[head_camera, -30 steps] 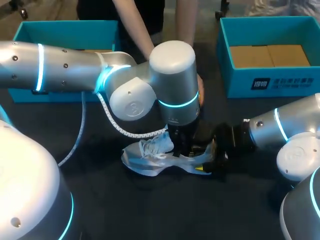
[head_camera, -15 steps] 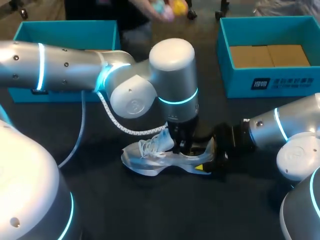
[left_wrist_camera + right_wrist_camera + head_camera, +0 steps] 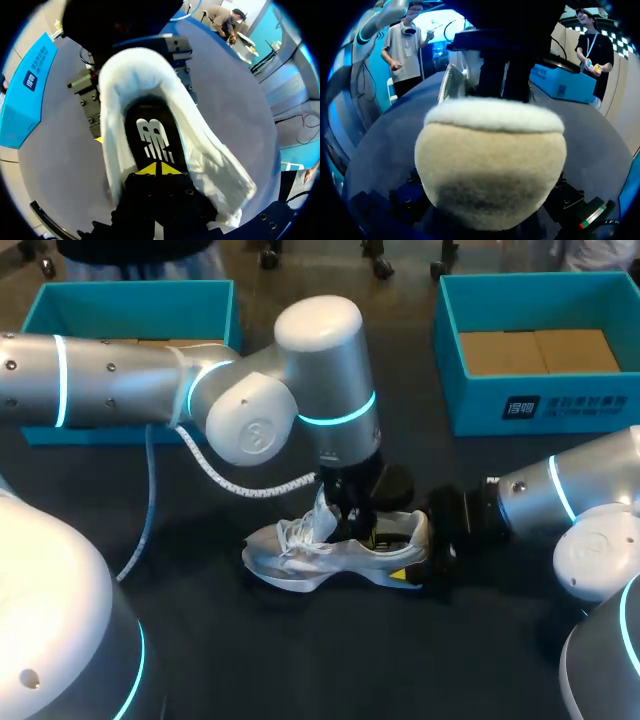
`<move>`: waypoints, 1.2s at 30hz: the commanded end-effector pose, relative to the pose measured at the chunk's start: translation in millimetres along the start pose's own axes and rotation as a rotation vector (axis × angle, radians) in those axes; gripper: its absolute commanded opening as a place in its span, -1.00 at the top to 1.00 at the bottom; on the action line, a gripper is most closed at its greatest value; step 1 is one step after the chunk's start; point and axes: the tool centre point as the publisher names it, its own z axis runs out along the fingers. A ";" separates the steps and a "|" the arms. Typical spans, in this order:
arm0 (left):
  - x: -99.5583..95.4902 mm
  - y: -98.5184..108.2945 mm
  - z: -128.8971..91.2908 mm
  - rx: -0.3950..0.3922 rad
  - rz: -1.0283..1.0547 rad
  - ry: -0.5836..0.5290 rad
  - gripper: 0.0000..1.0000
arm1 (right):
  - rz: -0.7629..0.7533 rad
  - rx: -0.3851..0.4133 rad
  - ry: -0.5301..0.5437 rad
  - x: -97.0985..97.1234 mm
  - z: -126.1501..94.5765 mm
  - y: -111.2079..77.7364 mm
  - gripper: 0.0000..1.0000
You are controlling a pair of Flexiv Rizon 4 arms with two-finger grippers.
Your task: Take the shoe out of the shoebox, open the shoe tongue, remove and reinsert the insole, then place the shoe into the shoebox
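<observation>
White shoe (image 3: pixel 202 162) surrounds left pincer (image 3: pixel 156 170) (tips inside).

Soft light falls from above. We see white glare on our left arm (image 3: pixel 320 350) and a faint shadow under the shoe (image 3: pixel 300 552).

Dark table (image 3: pixel 300 660), brown cardboard (image 3: pixel 535 350) at its far right.
</observation>
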 end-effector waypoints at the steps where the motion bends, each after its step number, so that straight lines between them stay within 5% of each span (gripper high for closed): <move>1: 3.3 10.0 -16.9 0.047 0.010 0.039 1.00 | 0.000 0.004 -0.001 1.0 1.5 -0.6 1.00; 10: 18.7 10.6 -31.5 0.085 0.018 0.087 1.00 | 0.000 0.004 -0.001 1.0 1.5 -0.6 1.00; 23: 14.1 -18.9 -11.6 0.134 0.090 0.121 1.00 | 0.000 0.004 -0.001 1.0 1.5 -0.6 1.00; 24: 13.0 -21.3 -8.3 0.137 0.094 0.129 0.79 | 0.000 0.004 -0.001 1.0 1.5 -0.6 1.00; 30: 8.3 -26.2 8.3 0.130 0.095 0.141 0.75 | 0.000 0.004 -0.001 1.0 1.5 -0.6 1.00; 36: 10.7 -21.6 9.9 0.121 0.106 0.132 0.31 | 0.000 0.004 -0.001 1.0 1.5 -0.6 1.00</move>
